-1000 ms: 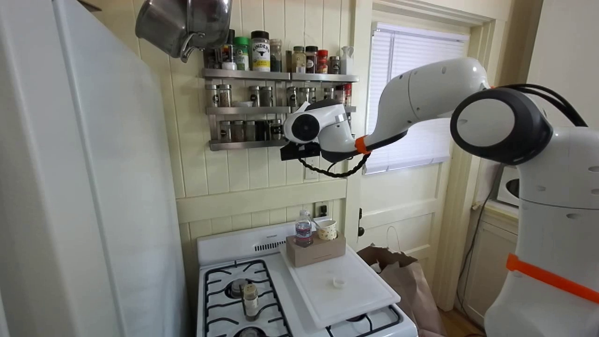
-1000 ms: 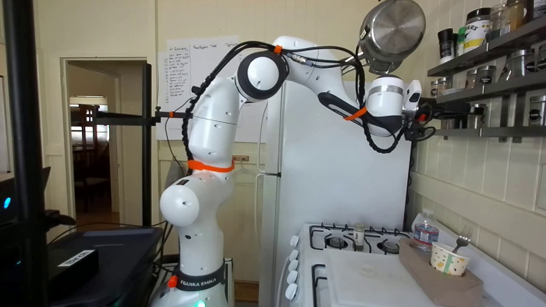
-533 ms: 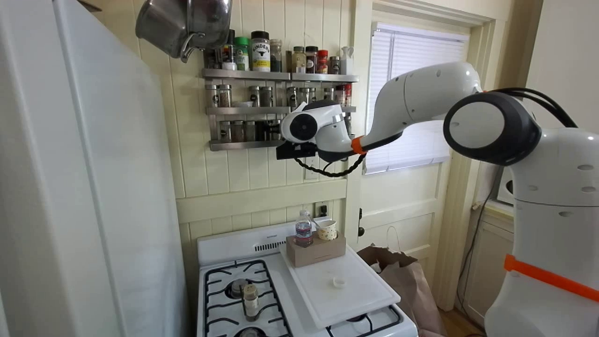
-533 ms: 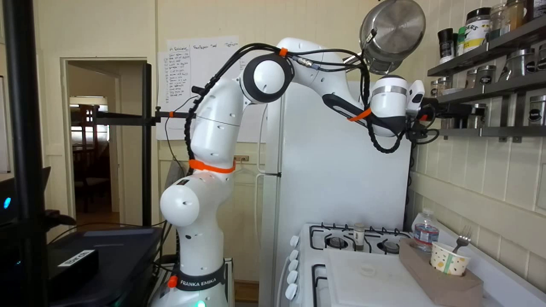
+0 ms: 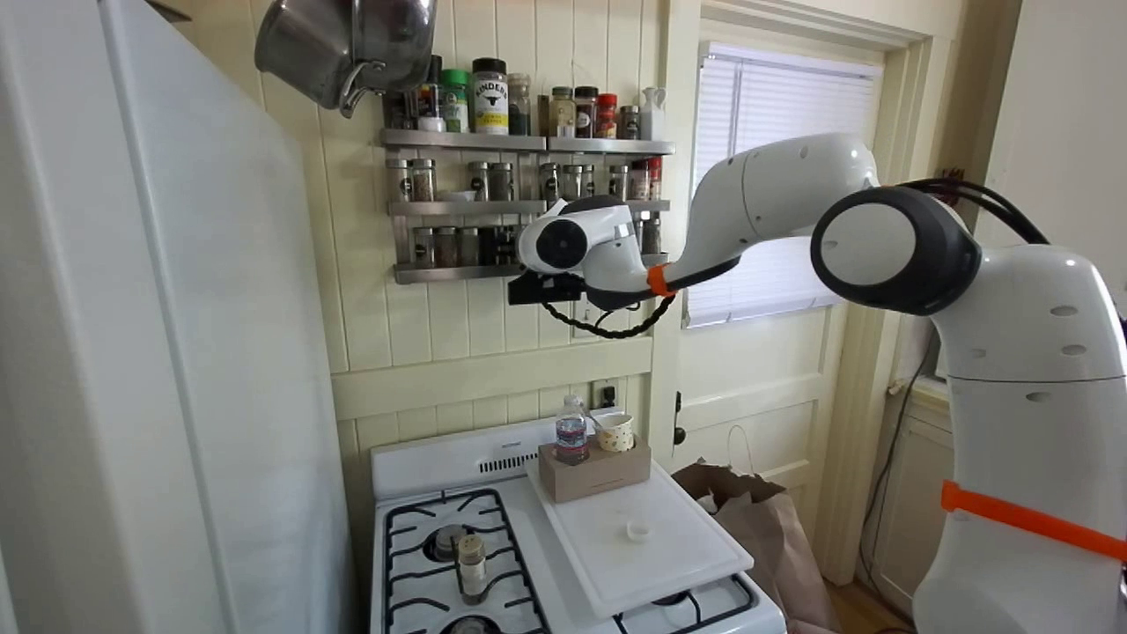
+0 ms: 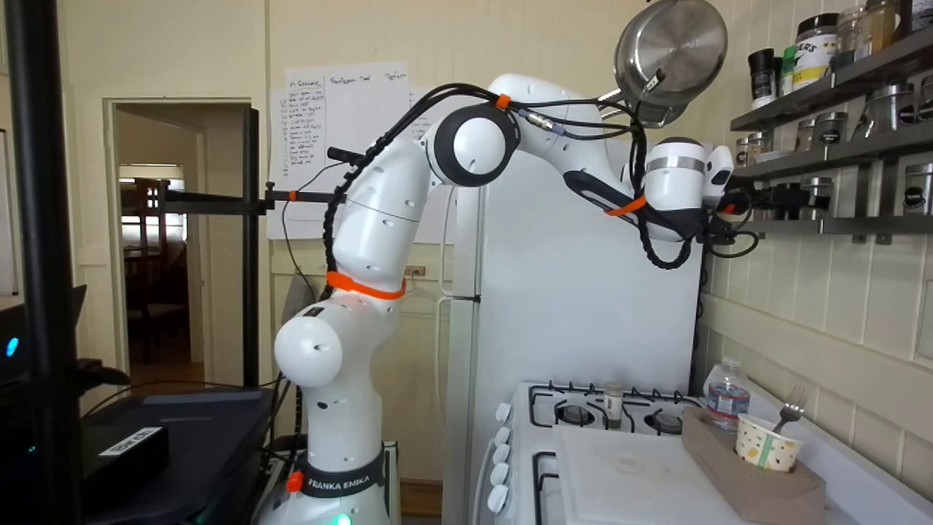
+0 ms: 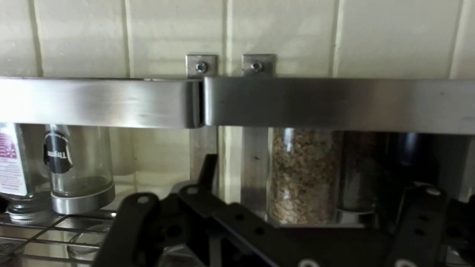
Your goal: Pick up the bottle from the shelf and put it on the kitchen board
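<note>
The black two-finger gripper (image 7: 311,170) is released, its jaws spread wide, at the metal three-tier wall shelf (image 5: 502,208). The clear glass bottle of tan flakes (image 7: 302,178) is seated on the lowest tier, beside one rail end, framed between the jaws. The pale rectangular kitchen board (image 5: 669,550) is supported on the white stove (image 5: 539,528), near its side edge.

The glossy white arm (image 6: 383,233) has black-rimmed round joints (image 6: 474,149), orange straps (image 6: 366,286), ribbed black cables (image 6: 638,149) and a dark base collar (image 6: 342,483) lettered FRANKA EMIKA; the angular black gripper (image 7: 306,174) has pale round pins (image 7: 143,199).
</note>
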`<state>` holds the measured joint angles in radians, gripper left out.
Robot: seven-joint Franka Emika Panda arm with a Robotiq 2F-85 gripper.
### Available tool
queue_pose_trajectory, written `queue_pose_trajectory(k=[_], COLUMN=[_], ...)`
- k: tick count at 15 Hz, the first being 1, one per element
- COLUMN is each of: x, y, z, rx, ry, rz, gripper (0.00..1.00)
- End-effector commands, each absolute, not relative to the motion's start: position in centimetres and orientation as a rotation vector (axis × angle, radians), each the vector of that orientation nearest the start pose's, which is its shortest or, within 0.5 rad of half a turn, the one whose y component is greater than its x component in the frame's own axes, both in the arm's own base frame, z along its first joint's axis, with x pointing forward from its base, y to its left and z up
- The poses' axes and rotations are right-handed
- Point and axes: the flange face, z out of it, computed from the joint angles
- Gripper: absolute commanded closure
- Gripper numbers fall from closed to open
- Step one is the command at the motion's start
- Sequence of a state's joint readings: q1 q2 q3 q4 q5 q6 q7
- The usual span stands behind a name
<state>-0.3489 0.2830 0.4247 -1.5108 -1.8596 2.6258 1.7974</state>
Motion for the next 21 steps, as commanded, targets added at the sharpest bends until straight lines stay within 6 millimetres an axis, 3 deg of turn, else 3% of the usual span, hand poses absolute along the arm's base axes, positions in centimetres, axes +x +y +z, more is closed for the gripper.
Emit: queue_pose_trajectory(k=[1, 3, 4, 5, 7, 13, 21], x=[69.7, 70.0, 70.2, 70.4, 70.6, 70.6, 69.7], y=[3.7, 3.6, 3.5, 3.4, 3.4, 4.0, 4.6], z=[58.9, 58.8, 58.8, 58.7, 58.6, 58.6, 60.5], rx=[-2.471, -2.467, -2.465, -2.464, -2.462, -2.453, -2.335], ry=[0.464, 0.469, 0.471, 0.473, 0.473, 0.461, 0.366], rz=[-2.292, -2.289, -2.288, -2.285, -2.284, -2.29, -2.525], gripper=[0.0, 0.0, 0.07, 0.27, 0.31, 0.75, 0.75])
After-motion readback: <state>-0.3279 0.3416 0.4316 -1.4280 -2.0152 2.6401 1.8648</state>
